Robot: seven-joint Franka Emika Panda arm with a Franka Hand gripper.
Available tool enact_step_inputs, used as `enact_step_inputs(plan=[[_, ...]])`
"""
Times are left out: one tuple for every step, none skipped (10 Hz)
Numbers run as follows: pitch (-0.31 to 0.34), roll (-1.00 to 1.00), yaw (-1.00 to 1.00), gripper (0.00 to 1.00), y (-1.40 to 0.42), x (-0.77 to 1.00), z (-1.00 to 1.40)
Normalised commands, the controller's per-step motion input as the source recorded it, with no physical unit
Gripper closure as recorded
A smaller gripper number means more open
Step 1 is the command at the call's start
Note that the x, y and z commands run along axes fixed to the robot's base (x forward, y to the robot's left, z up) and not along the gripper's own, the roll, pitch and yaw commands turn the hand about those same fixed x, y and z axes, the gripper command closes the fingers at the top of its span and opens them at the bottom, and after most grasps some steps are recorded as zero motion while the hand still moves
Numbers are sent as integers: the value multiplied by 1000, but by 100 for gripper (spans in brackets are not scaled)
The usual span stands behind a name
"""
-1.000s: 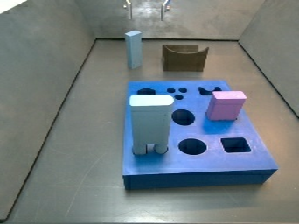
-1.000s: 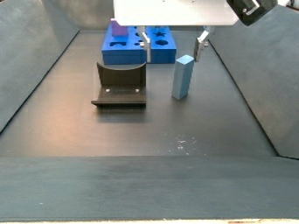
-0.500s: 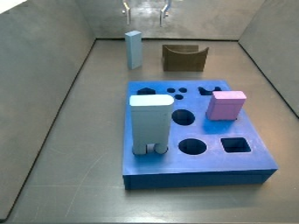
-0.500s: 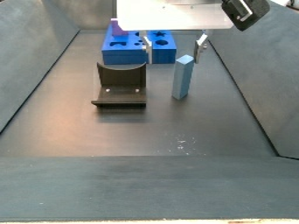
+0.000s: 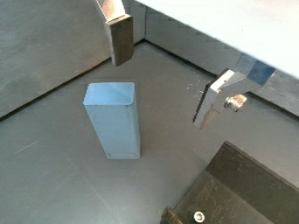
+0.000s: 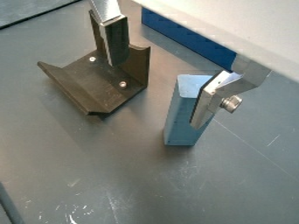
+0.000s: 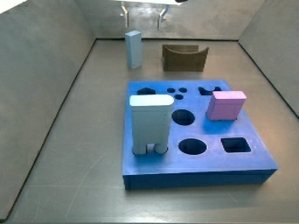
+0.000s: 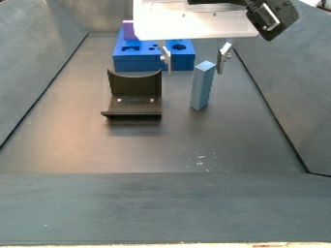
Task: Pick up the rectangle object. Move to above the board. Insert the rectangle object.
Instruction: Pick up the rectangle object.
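The rectangle object, a tall light grey-blue slab, stands upright on the floor in both side views and both wrist views. My gripper hangs above it, open and empty. The slab stands below the fingers and close to one finger, not gripped. The board, a bright-blue block with shaped holes, lies apart from the slab; its end shows behind the gripper.
A pink cube and a pale two-legged block stand in the board. The fixture, a dark brown U-shaped bracket, stands on the floor beside the slab. Grey walls enclose the floor.
My gripper has come down slightly over the slab, still open. The slab, the board and the other pieces have not moved.
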Motion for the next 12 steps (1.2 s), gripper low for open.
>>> enact_step_inputs(plan=[[-40,-146,0,0,-323,-246,-577],[0,-289,0,0,-300,-189,-546],[-71,0,0,0,0,-66,-6],[-71,0,0,0,0,-66,0],[0,9,0,0,-34,0,0],[0,160,-163,0,-234,0,-46],[60,0,-777,0,-331,0,-74],[37,0,-943,0,-143,0,-106],[0,20,-63,0,-23,9,0],[0,0,0,0,-17,0,-71],[120,103,-663,0,-154,6,-237],[71,94,-1000,0,-17,-40,-400]])
